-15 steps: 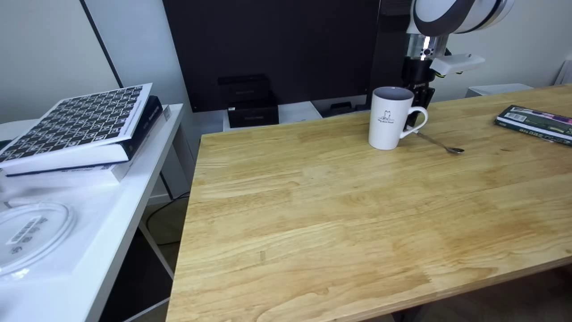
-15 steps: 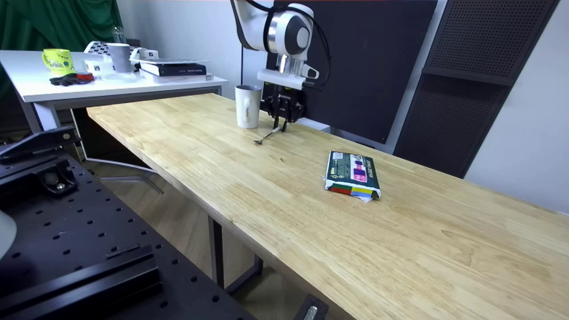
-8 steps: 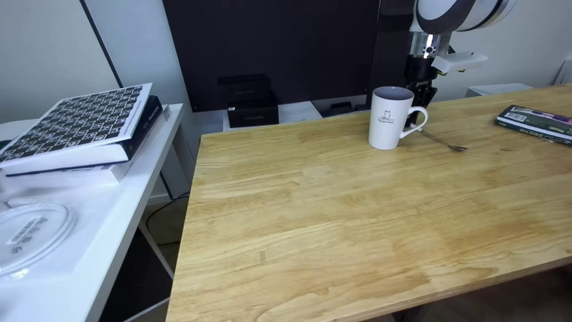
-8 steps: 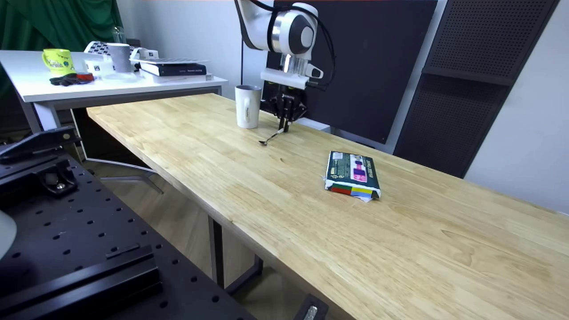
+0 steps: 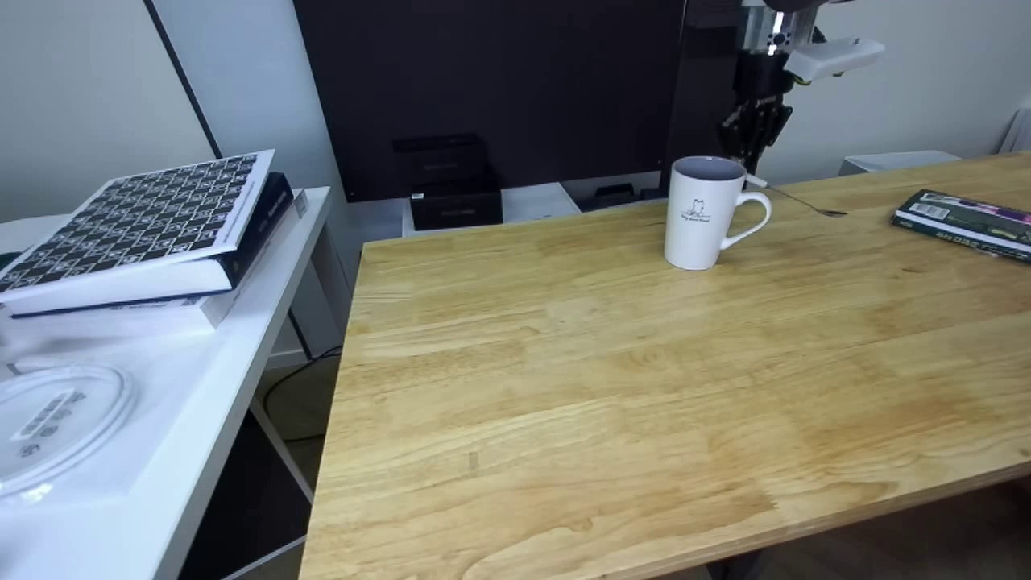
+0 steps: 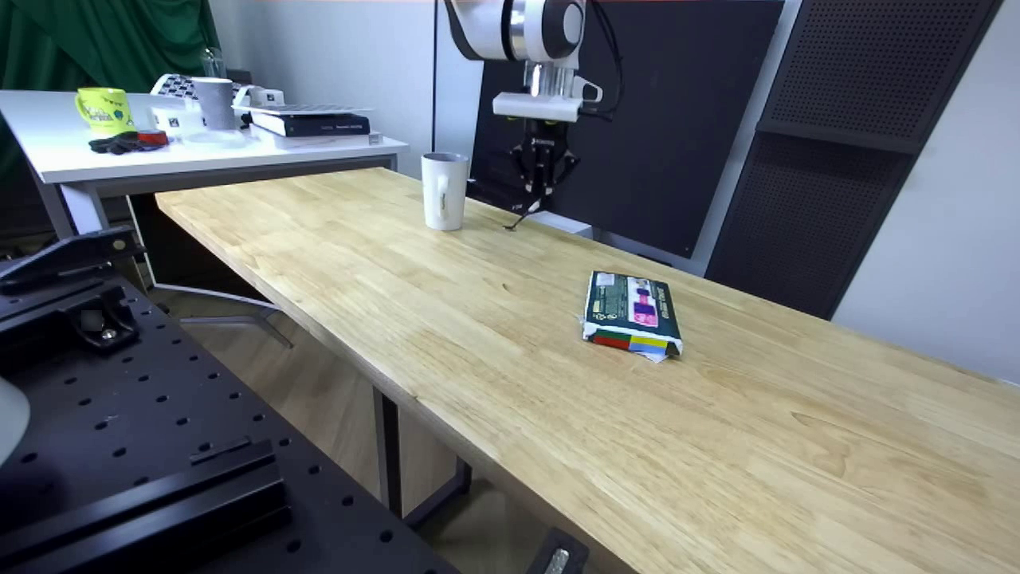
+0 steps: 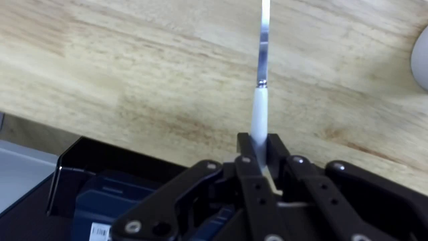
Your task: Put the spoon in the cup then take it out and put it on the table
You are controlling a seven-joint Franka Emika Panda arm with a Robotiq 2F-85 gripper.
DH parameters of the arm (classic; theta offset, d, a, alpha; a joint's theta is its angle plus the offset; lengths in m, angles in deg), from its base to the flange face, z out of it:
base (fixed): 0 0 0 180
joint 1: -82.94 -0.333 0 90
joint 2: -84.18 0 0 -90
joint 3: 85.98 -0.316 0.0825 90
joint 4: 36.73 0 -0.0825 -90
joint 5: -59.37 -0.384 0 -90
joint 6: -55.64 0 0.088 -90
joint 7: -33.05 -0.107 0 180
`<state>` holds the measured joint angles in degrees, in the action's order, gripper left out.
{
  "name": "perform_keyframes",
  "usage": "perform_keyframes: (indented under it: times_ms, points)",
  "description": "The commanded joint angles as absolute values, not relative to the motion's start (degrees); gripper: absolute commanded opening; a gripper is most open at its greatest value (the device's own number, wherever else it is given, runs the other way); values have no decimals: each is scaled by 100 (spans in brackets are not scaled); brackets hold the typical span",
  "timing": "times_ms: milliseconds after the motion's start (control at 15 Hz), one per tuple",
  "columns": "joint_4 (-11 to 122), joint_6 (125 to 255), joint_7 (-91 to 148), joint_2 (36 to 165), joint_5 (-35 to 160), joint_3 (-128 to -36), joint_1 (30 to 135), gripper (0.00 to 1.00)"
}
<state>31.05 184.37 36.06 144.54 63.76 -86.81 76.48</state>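
The spoon is silver with a white handle end; it shows in the wrist view (image 7: 262, 63) and in both exterior views (image 5: 805, 203) (image 6: 522, 218). My gripper (image 7: 259, 142) is shut on the white handle end. The spoon's metal part points away from the fingers, and its bowl is cut off in the wrist view. In an exterior view the gripper (image 5: 751, 169) holds it above the table (image 5: 564, 387). The white cup (image 5: 699, 221) stands upright beside the gripper, apart from it; its handle faces the spoon's side. Only its edge shows in the wrist view (image 7: 421, 60).
A dark green packet (image 6: 633, 311) lies on the table. A white side table (image 5: 282, 282) with stacked books (image 5: 153, 225) stands beside it. Black boxes (image 5: 455, 197) stand low behind the table's back edge, near a large dark panel (image 6: 637, 159).
One second ago the fingers were apart around the handle on the table. They closed on it by half a second ago. Now the gripper has risen with the spoon. The cup has not moved.
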Motion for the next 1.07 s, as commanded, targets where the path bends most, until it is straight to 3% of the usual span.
perform_keyframes:
  times_ms: [0, 600, 1000]
  points:
    - [2950, 18390, 3580, 14163, 6679, -8533, 7511, 4]
    - [2976, 18809, 3855, 13387, 6771, -8732, 7447, 4]
    - [3435, 19833, 4360, 12944, 6270, -9350, 7652, 4]
